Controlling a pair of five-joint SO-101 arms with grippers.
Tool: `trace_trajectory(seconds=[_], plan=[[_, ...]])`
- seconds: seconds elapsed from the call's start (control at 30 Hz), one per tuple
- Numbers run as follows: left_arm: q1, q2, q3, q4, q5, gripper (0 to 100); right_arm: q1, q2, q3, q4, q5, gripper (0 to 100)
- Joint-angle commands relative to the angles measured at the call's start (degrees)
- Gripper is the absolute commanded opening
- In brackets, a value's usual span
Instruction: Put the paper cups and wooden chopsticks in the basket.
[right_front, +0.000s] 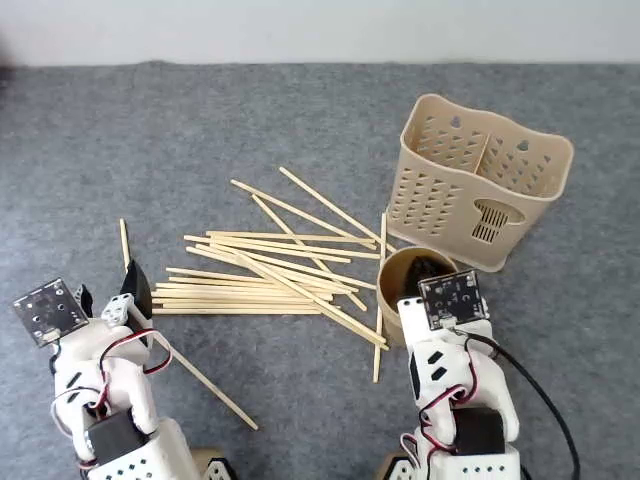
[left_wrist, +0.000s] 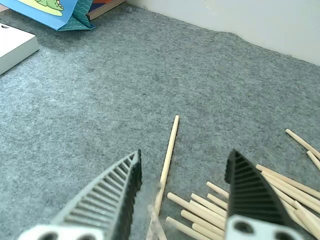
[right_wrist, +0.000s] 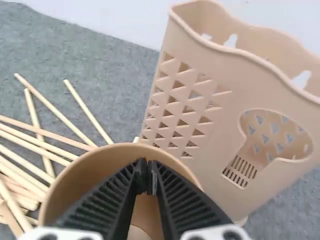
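Our right claw (right_wrist: 148, 162) is pinched narrow, its tips in the mouth of the paper cup (right_front: 396, 275), which stands on the table (right_front: 250, 120) just beside the basket (right_front: 440, 205). Our left claw (left_wrist: 185, 155) gapes wide beside the scattered wooden chopsticks (right_front: 270, 275).

In the high view, the right arm's wrist board (right_front: 452, 298) covers the near rim of the paper cup (right_front: 397, 275). In the right wrist view, the cup's lower wall and the basket (right_wrist: 220, 100) run off the edges. In the left wrist view, one chopstick (left_wrist: 167, 155) blurs toward its near end. A blue item (left_wrist: 55, 10) and a white item (left_wrist: 12, 45) are cut off.
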Motion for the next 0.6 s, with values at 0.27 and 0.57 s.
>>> trace_trajectory(seconds=[0.27, 0.57], plan=[[0.1, -0.9, -0.5, -1.4, 0.1, 26, 5.1, 0.3, -12.0, 12.8, -4.5, 0.8], [0.1, -0.9, -0.5, -1.4, 0.1, 26, 0.9, 0.5, -29.2, 30.3, -5.9, 1.2]])
